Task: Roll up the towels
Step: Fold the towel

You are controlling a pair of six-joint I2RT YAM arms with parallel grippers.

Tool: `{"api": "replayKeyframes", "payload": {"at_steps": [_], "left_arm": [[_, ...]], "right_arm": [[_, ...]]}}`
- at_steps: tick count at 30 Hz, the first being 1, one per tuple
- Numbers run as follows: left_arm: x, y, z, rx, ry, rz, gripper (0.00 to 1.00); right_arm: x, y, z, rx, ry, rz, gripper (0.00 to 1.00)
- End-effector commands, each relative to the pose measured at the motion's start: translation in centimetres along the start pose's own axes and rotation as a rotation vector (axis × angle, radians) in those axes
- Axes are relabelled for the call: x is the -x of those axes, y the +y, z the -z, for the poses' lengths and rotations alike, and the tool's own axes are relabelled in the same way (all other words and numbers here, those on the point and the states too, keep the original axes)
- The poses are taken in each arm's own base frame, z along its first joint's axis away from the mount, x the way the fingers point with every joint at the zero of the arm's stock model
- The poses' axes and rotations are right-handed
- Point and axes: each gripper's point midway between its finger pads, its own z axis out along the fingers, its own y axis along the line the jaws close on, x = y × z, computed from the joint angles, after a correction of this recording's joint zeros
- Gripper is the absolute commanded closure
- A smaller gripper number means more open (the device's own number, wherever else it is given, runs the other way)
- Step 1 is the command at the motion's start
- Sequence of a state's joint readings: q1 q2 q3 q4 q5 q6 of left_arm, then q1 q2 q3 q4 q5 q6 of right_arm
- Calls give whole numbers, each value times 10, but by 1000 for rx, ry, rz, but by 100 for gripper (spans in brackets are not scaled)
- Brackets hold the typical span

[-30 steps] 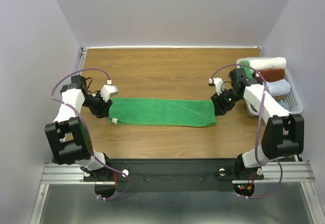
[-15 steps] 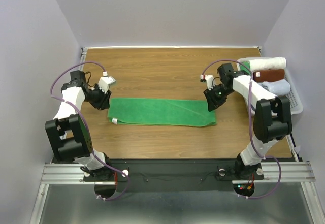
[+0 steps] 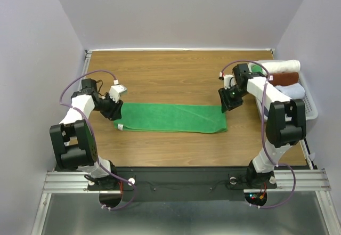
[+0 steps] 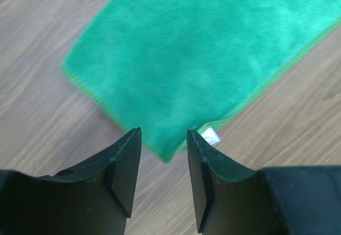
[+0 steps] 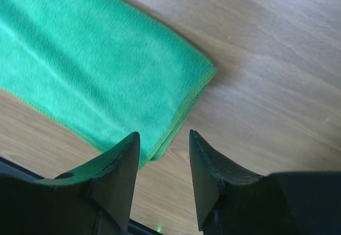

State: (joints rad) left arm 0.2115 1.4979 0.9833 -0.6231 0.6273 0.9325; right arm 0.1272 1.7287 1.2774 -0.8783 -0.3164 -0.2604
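Your green towel point(image 3: 170, 118) lies flat on the desk point(image 3: 176, 75), a long strip between both pincers. Its left corner, with a white label point(image 4: 211, 136), sits under the left pincer point(image 4: 162, 134). Its right corner sits under the right pincer point(image 5: 164, 136). The pale blue towel point(image 3: 294, 91) lies right of that pincer.

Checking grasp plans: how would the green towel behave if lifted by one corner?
The green towel lies flat and thin, so it is probably floppy and would drape. Its fuzzy pile suggests it is light, not slippery. Pushed across the wooden table, it would likely bunch.
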Motion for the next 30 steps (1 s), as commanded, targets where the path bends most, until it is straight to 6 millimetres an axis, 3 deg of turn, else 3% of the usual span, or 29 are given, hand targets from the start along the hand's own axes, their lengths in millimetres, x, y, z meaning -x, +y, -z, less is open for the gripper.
{"api": "replayKeyframes", "payload": {"at_steps": [1, 3, 4, 5, 8, 11, 15, 20, 30], "left_arm": [[31, -49, 0, -89, -80, -131, 51], [55, -62, -6, -88, -130, -207, 51], [70, -85, -13, -120, -143, -284, 51], [78, -95, -17, -129, -148, -311, 51], [98, -115, -29, -163, -147, -359, 51], [107, -121, -36, -181, -141, -363, 51], [113, -119, -38, -165, -156, -355, 51], [111, -119, -40, -161, -154, -351, 51], [87, -136, -55, -209, -115, -396, 52]], "right_arm": [[24, -11, -5, -48, -54, -40, 53], [27, -12, -7, -45, -54, -46, 53], [30, -11, -8, -36, -63, -53, 56], [30, -10, -10, -27, -59, -57, 56], [34, -13, -18, -26, -56, -76, 57], [35, -11, -25, -3, -47, -91, 57], [32, -9, -28, 13, -39, -108, 59], [31, -11, -31, 1, -40, -108, 70], [21, -22, -31, -73, -28, -121, 66]]}}
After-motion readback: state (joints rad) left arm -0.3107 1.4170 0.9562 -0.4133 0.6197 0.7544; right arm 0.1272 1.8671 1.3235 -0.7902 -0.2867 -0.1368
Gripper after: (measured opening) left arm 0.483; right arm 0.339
